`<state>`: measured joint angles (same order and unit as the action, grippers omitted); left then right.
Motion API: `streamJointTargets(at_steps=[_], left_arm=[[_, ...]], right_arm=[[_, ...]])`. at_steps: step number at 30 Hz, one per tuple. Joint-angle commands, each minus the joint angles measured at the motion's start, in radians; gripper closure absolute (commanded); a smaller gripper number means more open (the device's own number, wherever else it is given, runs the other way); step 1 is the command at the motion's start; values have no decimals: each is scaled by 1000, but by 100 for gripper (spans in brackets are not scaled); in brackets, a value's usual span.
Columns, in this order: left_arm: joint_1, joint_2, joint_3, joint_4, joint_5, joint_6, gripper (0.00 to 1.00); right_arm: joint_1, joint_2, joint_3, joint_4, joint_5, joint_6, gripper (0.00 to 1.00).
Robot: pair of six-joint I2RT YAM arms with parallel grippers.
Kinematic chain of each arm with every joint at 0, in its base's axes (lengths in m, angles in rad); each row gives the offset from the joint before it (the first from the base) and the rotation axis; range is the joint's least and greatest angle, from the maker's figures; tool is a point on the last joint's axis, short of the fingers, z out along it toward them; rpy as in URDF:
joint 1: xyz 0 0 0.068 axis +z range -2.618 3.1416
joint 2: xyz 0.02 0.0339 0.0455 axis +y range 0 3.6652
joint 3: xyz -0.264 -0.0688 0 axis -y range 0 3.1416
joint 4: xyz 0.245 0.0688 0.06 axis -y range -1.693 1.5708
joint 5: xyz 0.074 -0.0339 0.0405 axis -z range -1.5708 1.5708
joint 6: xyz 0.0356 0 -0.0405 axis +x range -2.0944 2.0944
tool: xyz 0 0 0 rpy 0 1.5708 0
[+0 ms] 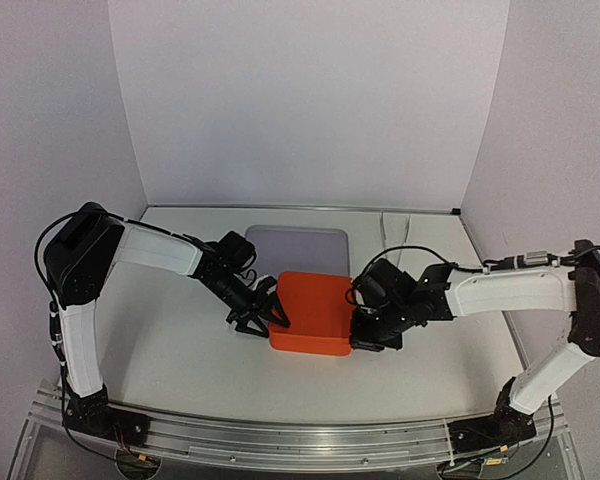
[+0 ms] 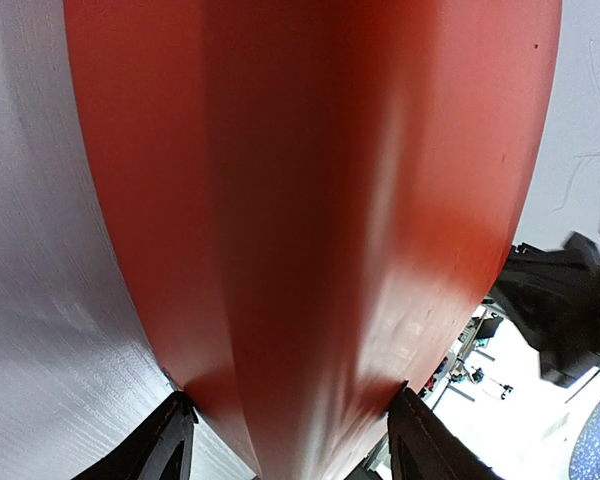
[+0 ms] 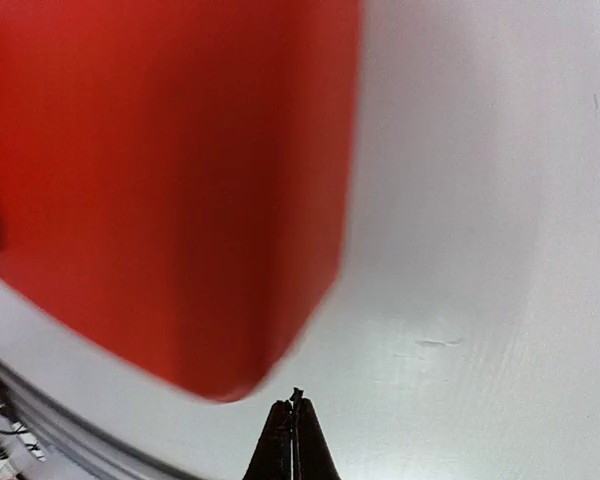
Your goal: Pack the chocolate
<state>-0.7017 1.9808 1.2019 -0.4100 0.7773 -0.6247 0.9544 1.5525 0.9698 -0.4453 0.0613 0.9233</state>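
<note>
An orange lid sits mid-table, just in front of a grey tray. The left gripper clasps the lid's left edge between its fingers, while the right gripper, jaws fully closed and empty, sits beside its right edge. No chocolate is visible; it is probably covered underneath, so packing looks nearly finished.

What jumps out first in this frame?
The bright orange lid at the centre of the table dominates every view. The left gripper clamps its left side, while the right gripper sits shut just off its right edge. A grey tray lies behind it; no chocolate shows.
</note>
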Motion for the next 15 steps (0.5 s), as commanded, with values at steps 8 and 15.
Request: streamJointTargets(at_steps=[8,15], left_arm=[[-12,46,-103,-75,-264,1,36],[-10,41,-83,-73,-265,9,36]], right_arm=[[17,71,33,-167,19,45,100],[17,-94,205,-181,60,-150,100]])
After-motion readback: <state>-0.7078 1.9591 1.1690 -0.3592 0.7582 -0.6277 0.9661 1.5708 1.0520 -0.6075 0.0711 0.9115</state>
